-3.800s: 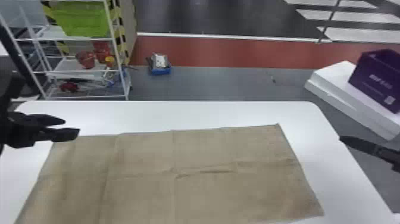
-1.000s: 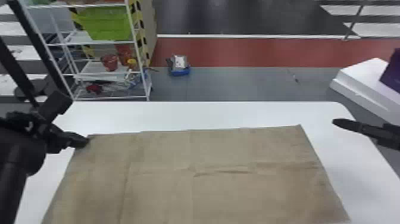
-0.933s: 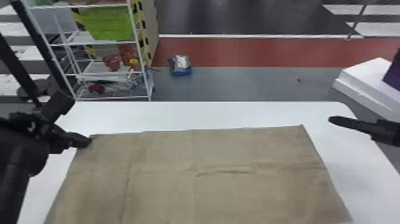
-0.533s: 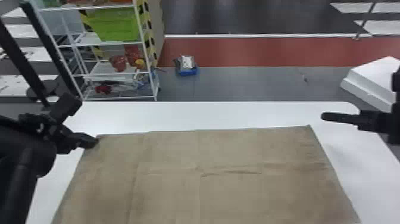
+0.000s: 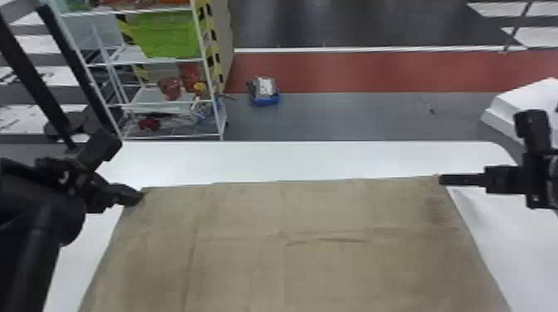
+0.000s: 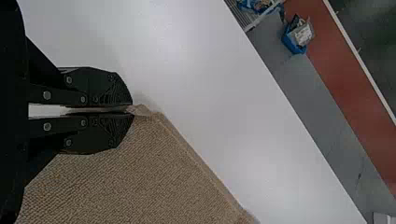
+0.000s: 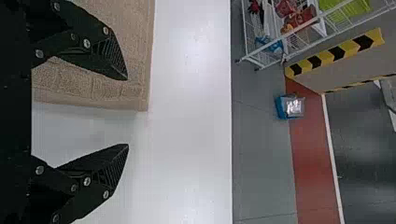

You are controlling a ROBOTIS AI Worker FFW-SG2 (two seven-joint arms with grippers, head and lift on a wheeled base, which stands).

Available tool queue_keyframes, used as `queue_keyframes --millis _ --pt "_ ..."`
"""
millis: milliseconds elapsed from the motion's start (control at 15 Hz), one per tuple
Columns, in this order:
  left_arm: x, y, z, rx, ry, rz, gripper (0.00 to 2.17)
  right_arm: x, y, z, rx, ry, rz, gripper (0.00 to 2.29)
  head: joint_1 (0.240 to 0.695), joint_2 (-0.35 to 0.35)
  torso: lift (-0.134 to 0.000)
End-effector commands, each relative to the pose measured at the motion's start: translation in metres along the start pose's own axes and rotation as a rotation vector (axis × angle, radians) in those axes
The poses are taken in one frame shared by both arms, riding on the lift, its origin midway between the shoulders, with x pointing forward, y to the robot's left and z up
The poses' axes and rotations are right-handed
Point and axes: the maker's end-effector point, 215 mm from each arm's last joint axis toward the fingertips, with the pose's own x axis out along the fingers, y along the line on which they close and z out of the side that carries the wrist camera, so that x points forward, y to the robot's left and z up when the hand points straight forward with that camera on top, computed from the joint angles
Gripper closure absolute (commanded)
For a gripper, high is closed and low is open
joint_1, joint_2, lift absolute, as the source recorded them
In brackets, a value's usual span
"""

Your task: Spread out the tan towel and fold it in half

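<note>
I am pinching the tan towel (image 5: 290,274) at ten o'clock with my left gripper (image 5: 139,196); my right gripper (image 5: 441,179) (fingers parted) is hovering at two.

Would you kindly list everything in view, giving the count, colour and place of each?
towel: one, tan, spread on the table
table: one, white, under the towel
wire rack: one, white, beyond the table, left
bin: one, green, on the rack
red containers: at least two, red, on a shelf below the bin
striped panel: one, yellow-and-black edging, beside the rack
tray: one, blue, on the floor, loaded
floor band: one, red, beyond grey floor
slab-like object: white, beyond the table, right
arms: two, black, at left and right
left pincer: one, black, closed on the towel's far left corner
right pincer: one, black, open at the far right corner
</note>
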Motion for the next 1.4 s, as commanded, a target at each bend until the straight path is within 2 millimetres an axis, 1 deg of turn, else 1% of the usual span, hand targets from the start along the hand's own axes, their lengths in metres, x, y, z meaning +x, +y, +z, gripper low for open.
queue_keyframes --millis 0,133,400,533,600,800,933,1067,1133,1267,1333 --pt "0.0 0.0 0.001 0.003 -0.002 -0.001 1.08 0.002 0.0 -0.004 -0.002 0.01 -0.007 0.47 0.695 0.055 -0.124" --pt "0.0 0.0 0.001 0.002 -0.002 -0.004 1.08 0.002 -0.001 0.002 -0.011 -0.01 -0.007 0.56 0.695 0.055 -0.124" --pt "0.0 -0.003 0.003 0.018 -0.008 -0.011 1.08 0.002 -0.004 0.003 -0.035 0.001 -0.026 0.56 0.695 0.053 -0.124" --pt "0.001 -0.004 0.006 0.029 -0.011 -0.014 1.08 0.007 -0.001 -0.002 -0.045 0.027 -0.027 0.56 0.695 0.05 -0.124" --pt "0.001 -0.004 0.005 0.027 -0.012 -0.013 1.08 0.01 0.002 0.0 -0.048 0.023 -0.021 0.56 0.695 0.049 -0.124" --pt "0.001 -0.005 0.008 0.042 -0.018 -0.016 1.08 0.015 0.007 0.0 -0.064 0.032 -0.016 0.56 0.695 0.053 -0.124" --pt "0.001 -0.005 0.009 0.05 -0.023 -0.018 1.08 0.017 0.007 0.001 -0.075 0.038 -0.021 0.69 0.695 0.056 -0.124" --pt "0.001 -0.005 0.009 0.05 -0.024 -0.02 1.08 0.018 0.005 -0.001 -0.082 0.052 -0.03 0.75 0.695 0.057 -0.124" --pt "0.001 -0.005 0.01 0.054 -0.027 -0.021 1.08 0.019 0.004 -0.002 -0.092 0.055 -0.032 0.97 0.695 0.056 -0.124" --pt "0.001 -0.005 0.01 0.051 -0.029 -0.021 1.08 0.022 0.006 0.001 -0.111 0.049 -0.027 0.99 0.695 0.055 -0.124" --pt "0.002 -0.005 0.01 0.057 -0.031 -0.023 1.08 0.024 0.006 0.001 -0.123 0.049 -0.029 1.06 0.695 0.055 -0.124"
